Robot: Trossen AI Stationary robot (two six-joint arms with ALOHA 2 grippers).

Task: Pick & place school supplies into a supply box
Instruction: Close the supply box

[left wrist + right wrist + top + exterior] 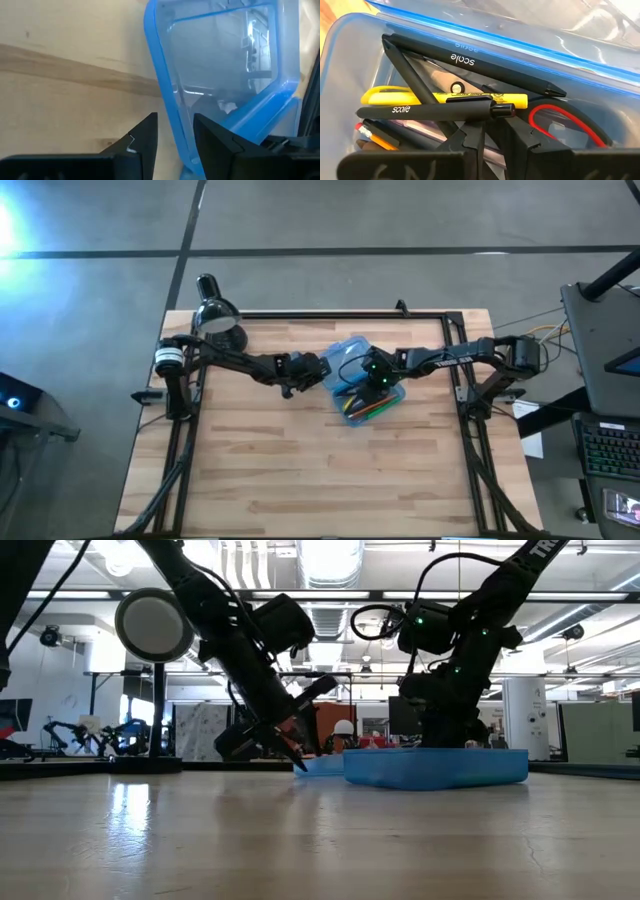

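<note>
The translucent blue supply box (392,398) stands mid-table, its hinged lid (350,352) lying open on the wood on the far-left side. Inside lie school supplies: three black pens (470,60), a yellow marker (445,96), a pencil (370,135) and red-handled scissors (565,122). My left gripper (175,132) is open and slants down at the lid, one finger on each side of the lid's blue rim (170,110). My right gripper (492,135) reaches down into the box, its fingers almost together, right behind the nearest black pen (435,108). My left gripper straddles the lid's rim (176,131) from the table's left, slanting down; bare wood shows between one finger (145,135) and the rim, and whether the other finger touches I cannot tell. Whether my right gripper's fingertips (475,132) touch the black pen lying across them, I cannot tell.
A black desk lamp (215,315) stands at the table's far left corner, behind my left arm. Bare wood stretches across the near half of the table (320,470). Dark frame rails (330,314) run along the far and side edges.
</note>
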